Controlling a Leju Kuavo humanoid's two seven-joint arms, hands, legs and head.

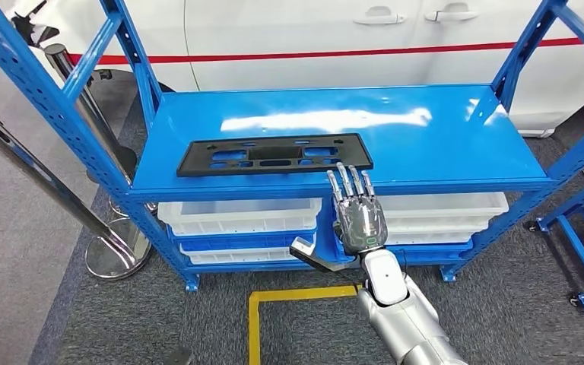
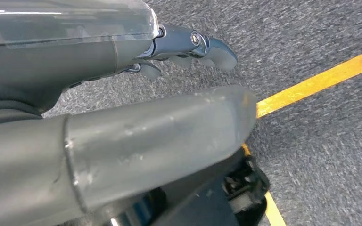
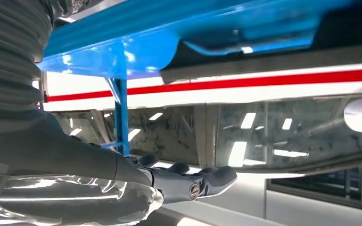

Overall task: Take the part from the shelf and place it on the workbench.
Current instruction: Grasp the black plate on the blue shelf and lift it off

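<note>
we see the black part [image 1: 274,155] lying flat on the blue shelf [image 1: 441,144], front-left | right robot hand [image 1: 357,209] just beside it, fingers straight, empty | left robot hand [image 2: 122,94] over carpet, empty, fingers loosely apart

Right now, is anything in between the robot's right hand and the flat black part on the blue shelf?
No. In the head view, only bare blue shelf top lies between the right hand and the black part.

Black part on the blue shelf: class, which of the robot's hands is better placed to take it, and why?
Right. The right hand is raised at the shelf edge near the black part; the left hand hangs over the floor.
</note>
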